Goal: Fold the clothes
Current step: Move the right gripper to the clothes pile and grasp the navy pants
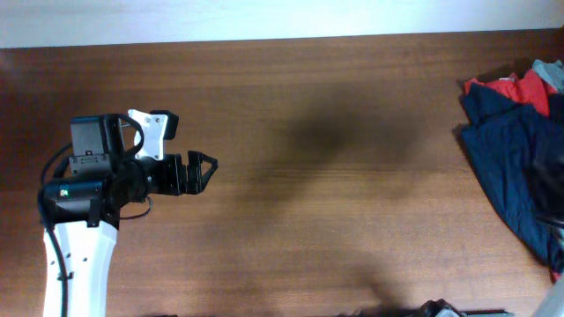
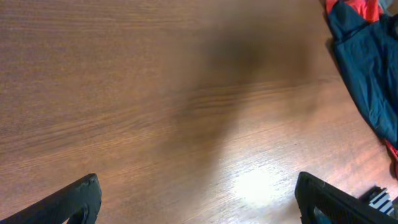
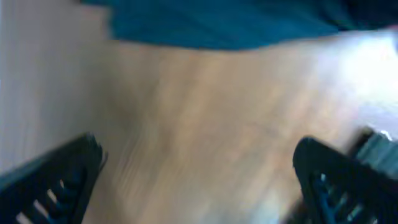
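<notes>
Left side of the overhead frame, the left gripper (image 1: 210,173) is hanging over the wooden table (image 1: 335,97) with its jaws spread wide, pointing right. Far right edge, the clothes are lying in a heap: a navy garment (image 1: 511,167) with a red one (image 1: 520,88) peeking out at the upper right. The right gripper (image 3: 199,180) is showing up blurry in its wrist view, jaws gaping wide too, with blue fabric (image 3: 224,22) running along the top.

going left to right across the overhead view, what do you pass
left gripper → bare wood of the table → pile of clothes at the right edge
</notes>
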Controlling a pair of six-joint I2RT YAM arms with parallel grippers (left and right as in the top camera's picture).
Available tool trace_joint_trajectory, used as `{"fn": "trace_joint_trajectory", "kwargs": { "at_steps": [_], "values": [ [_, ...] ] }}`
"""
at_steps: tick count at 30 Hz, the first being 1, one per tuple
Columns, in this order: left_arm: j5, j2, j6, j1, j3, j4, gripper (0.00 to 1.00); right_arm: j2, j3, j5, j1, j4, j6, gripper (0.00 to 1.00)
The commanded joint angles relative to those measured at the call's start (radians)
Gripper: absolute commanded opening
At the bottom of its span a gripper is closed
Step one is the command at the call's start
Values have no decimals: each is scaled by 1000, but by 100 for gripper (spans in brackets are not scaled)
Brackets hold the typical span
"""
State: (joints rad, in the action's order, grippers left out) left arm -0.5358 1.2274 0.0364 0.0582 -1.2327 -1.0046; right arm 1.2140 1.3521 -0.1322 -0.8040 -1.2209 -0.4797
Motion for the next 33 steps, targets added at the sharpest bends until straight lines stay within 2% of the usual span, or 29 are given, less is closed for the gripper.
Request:
{"fn": "trace_joint_trajectory", "kwargs": {
  "at_steps": [1, 9, 10, 11, 14, 17, 20, 28, 33],
  "values": [
    [-18, 4, -6, -3, -13, 5, 99, 97, 8, -31, -178, 0, -27, 99],
    [103, 7, -6, -3, -13, 0, 99, 294, 8, -68, -369, 61, -52, 100],
    [120, 7, -6, -3, -13, 0, 99, 305, 10, -83, -381, 72, -47, 98],
    [162, 7, -6, -3, -13, 1, 99, 313, 16, -127, -402, 95, 6, 91],
    [206, 9, -6, -3, -13, 11, 99, 303, 45, -117, -415, 80, 27, 91],
    [211, 11, -6, -3, -13, 42, 99, 294, 92, -38, -416, 42, 26, 93],
    [211, 15, -6, -3, -13, 76, 99, 296, 150, 55, -426, 14, -4, 100],
    [212, 37, -6, -3, -13, 92, 99, 324, 179, 70, -546, 2, -45, 99],
    [212, 55, -6, -3, -13, 100, 99, 380, 178, 90, -565, 5, -53, 98]
  ]
}}
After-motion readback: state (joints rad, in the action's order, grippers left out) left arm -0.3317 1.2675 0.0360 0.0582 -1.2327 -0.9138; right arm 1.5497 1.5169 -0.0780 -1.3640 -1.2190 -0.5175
